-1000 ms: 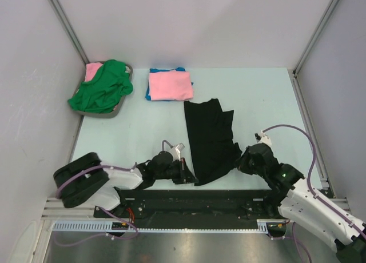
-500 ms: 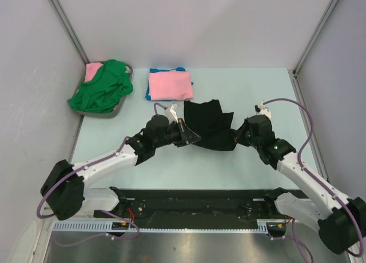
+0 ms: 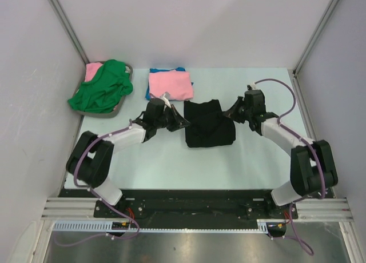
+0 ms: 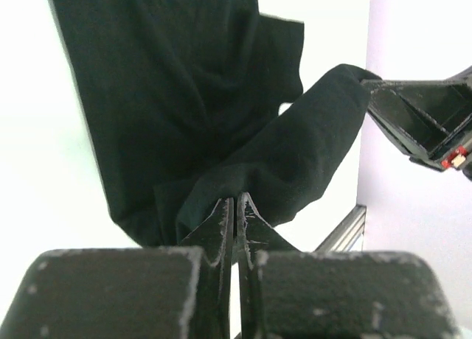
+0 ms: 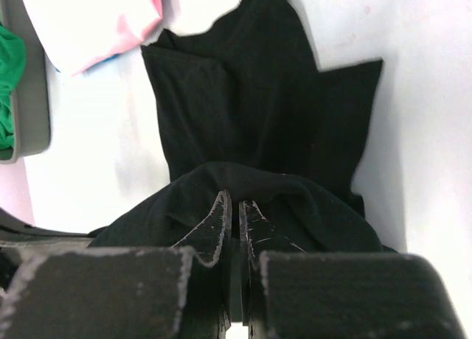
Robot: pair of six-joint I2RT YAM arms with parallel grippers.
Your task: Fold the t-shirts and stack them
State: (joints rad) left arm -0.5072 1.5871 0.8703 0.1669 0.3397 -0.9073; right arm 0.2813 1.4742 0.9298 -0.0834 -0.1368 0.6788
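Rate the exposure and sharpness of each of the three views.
Top external: even, soft light, sharp all over, though the black t-shirt shows little fold detail. Left wrist: the table is blown out to plain white, while the shirt's folds read well. Right wrist: the table is overexposed too, and the pink t-shirt washes out almost to white.

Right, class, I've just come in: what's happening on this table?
Two robot arms are folding a black t-shirt in the middle of the table. The left gripper and right gripper are each shut on a corner, holding that edge doubled over the rest of the shirt. Behind it, a folded pink t-shirt lies on a blue t-shirt. A green t-shirt sits crumpled in a tray at the far left.
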